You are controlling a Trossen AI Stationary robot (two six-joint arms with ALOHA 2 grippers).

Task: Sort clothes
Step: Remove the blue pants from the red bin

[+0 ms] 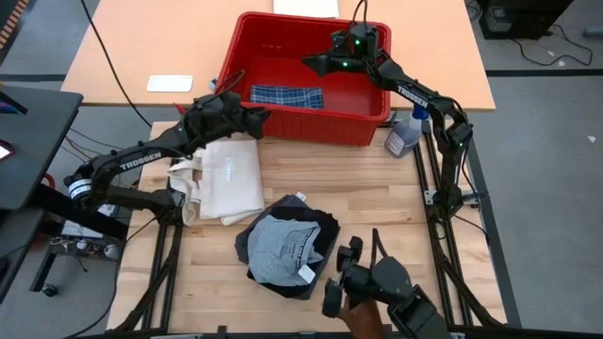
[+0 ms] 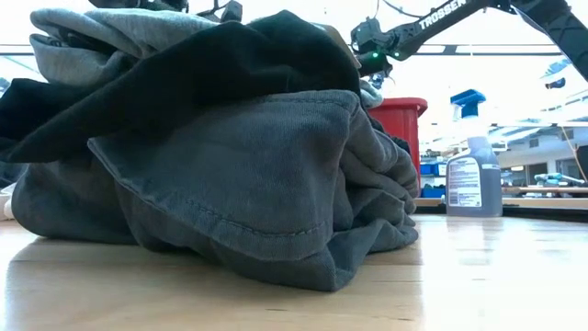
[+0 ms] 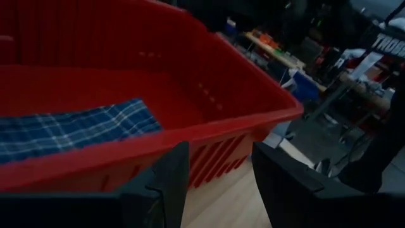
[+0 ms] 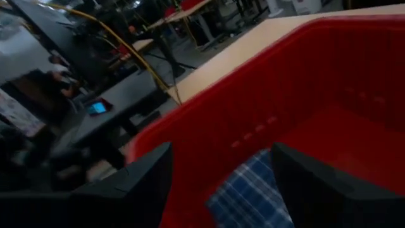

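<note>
Right arm's fingers released above red bin; left arm's fingers partly open at bin wall.

From my seat the overhead shot is bright and even with soft shadows, the low one is blown out by backlight behind the dark shorts with glare on the desk, and both wrist cams look dim and smeared.

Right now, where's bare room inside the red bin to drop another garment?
The red bin has bare floor right of the plaid piece, under the right gripper. Its near left is crowded by the plaid and the left gripper.
</note>
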